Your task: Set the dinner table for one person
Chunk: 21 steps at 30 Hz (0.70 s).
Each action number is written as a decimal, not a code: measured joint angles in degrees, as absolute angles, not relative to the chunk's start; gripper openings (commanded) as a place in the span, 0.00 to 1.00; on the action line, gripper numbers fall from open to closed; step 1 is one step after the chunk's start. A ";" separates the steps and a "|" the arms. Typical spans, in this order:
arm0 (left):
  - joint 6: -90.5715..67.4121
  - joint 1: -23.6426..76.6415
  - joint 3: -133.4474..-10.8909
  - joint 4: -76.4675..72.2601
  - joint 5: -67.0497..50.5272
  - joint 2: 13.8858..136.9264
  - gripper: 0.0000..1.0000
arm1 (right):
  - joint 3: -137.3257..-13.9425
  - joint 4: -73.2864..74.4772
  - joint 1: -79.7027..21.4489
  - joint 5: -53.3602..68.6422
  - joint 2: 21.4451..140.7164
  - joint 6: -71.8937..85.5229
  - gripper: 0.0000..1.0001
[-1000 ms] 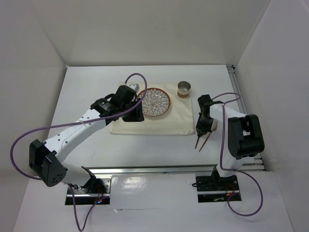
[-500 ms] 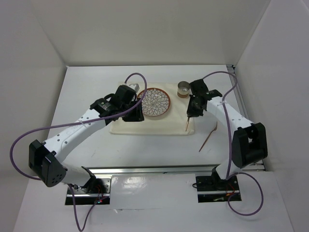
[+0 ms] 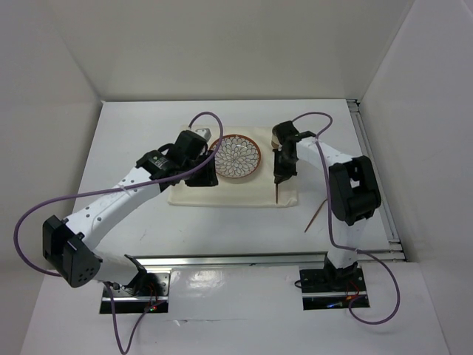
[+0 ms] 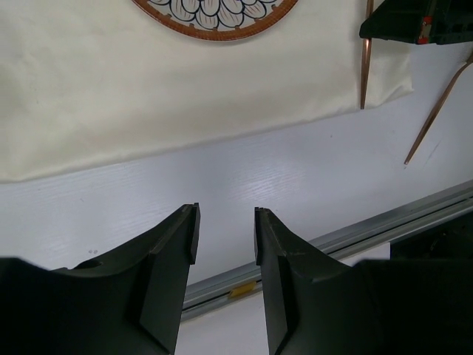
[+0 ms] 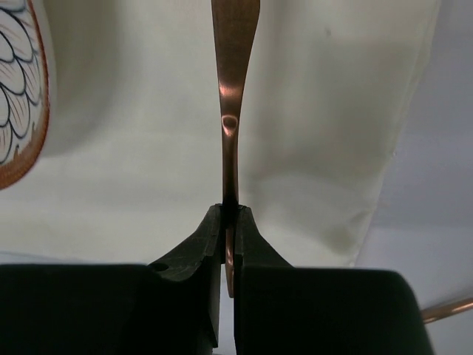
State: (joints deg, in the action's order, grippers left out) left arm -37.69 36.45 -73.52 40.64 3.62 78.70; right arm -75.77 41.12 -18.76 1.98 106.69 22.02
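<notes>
Surface: the large matte white rectangular dinner table point(image 3: 133, 148) carries everything. A cream fabric cloth point(image 3: 244, 188) lies mid-table, and on it sits a round plate with a brown rim and petal pattern point(image 3: 236, 156).
Right pincer point(image 5: 229, 216): pressed together on a slim copper-coloured metal utensil point(image 5: 230, 111), which it pinches by the thin shaft.
Just changed: a second ago this pincer was closed on one of two copper pieces on the bare surface right of the cloth. It has since carried one piece across, and the piece now hangs over the cloth's right part, just beside the plate.
Left behind: a second thin copper piece point(image 3: 316, 214) lies on the bare surface, apart from the cloth's near right corner.
Left pincer point(image 4: 225, 222): spread and empty, over the cloth's near-left edge, unmoved.
Unclear: whether the utensil's tip touches the cloth, and which kind of cutlery it is.
Meaning: the setting looks partly built. This piece likely needs only lowering and release, and its partner still needs fetching.
</notes>
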 measured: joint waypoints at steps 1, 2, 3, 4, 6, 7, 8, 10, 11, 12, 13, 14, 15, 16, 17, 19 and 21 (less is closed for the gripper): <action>-37.69 36.42 -73.52 40.69 3.77 78.63 0.52 | -76.71 41.08 -18.76 1.87 107.61 21.69 0.00; -37.69 36.40 -73.52 40.73 3.88 78.56 0.52 | -77.49 41.06 -18.76 1.78 108.33 21.37 0.00; -37.65 36.40 -73.52 40.75 4.01 78.54 0.52 | -78.26 41.12 -18.76 1.72 109.06 21.08 0.00; -37.60 36.40 -73.52 40.75 4.23 78.54 0.52 | -78.98 41.06 -18.76 1.54 109.75 20.84 0.00; -37.56 36.40 -73.52 40.77 4.34 78.54 0.52 | -80.16 41.10 -18.76 1.19 110.93 20.40 0.00; -37.54 36.40 -73.52 40.77 4.43 78.54 0.52 | -80.68 41.08 -18.74 1.06 111.50 20.16 0.00; -37.54 36.40 -73.52 40.77 4.49 78.54 0.52 | -81.19 41.08 -18.70 0.91 112.14 19.99 0.00; -37.52 36.40 -73.52 40.77 4.49 78.54 0.52 | -82.11 41.06 -18.44 0.84 113.40 19.77 0.00; -37.52 36.40 -73.52 40.77 4.49 78.54 0.52 | -82.54 41.10 -18.41 0.82 113.97 19.70 0.00; -37.52 36.40 -73.52 40.80 4.49 78.54 0.52 | -82.74 41.01 -18.39 0.84 114.41 19.55 0.00; -37.52 36.40 -73.52 40.80 4.49 78.54 0.52 | -83.00 40.99 -18.33 0.82 114.91 19.46 0.00; -37.52 36.40 -73.52 40.80 4.49 78.54 0.52 | -83.18 41.12 -18.26 0.84 115.37 19.38 0.00; -37.52 36.40 -73.52 40.80 4.49 78.54 0.52 | -83.42 41.12 -18.15 0.84 115.72 19.31 0.00; -37.52 36.40 -73.52 40.80 4.49 78.54 0.52 | -83.68 41.17 -18.06 0.84 116.03 19.18 0.00; -37.52 36.40 -73.52 40.82 4.49 78.54 0.52 | -84.03 41.17 -17.96 0.82 116.31 19.14 0.00; -37.52 36.40 -73.52 40.88 4.49 78.54 0.52 | -84.49 41.06 -17.82 0.80 116.57 18.98 0.00; -37.52 36.40 -73.52 40.91 4.49 78.61 0.52 | -84.64 41.10 -17.76 0.73 116.57 18.96 0.00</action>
